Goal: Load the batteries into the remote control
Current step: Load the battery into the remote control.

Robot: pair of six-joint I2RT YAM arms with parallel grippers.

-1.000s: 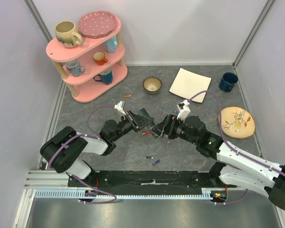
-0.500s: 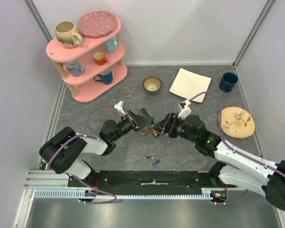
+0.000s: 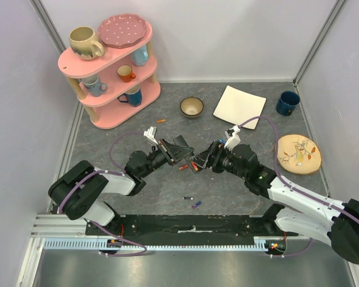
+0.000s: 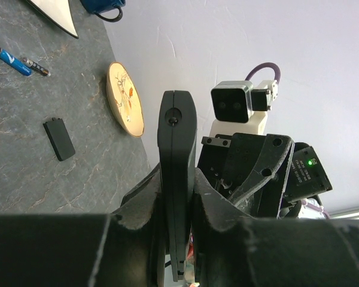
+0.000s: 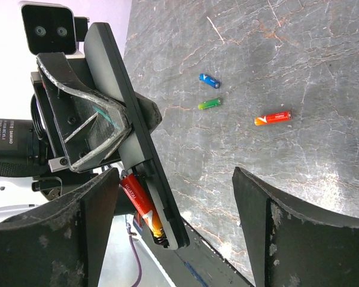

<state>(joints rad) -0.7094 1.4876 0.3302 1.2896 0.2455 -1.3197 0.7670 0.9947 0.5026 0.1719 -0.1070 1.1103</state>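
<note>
My left gripper (image 4: 177, 200) clamped on the remote (image 4: 177, 149), remote up on edge, red battery (image 5: 140, 206) sitting in its open bay, my right gripper (image 5: 172, 176) spread wide, holding nothing

Pale walls (image 3: 227, 36), grey tabletop (image 3: 167, 194) (marbled), pink shelf (image 3: 110, 110)

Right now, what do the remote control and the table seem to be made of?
The remote control looks like black plastic with a matte finish: smooth moulded edges, only a dull sheen. The table looks like dark grey stone or a stone-print laminate: pale veins run across it; which one, I cannot tell.
</note>
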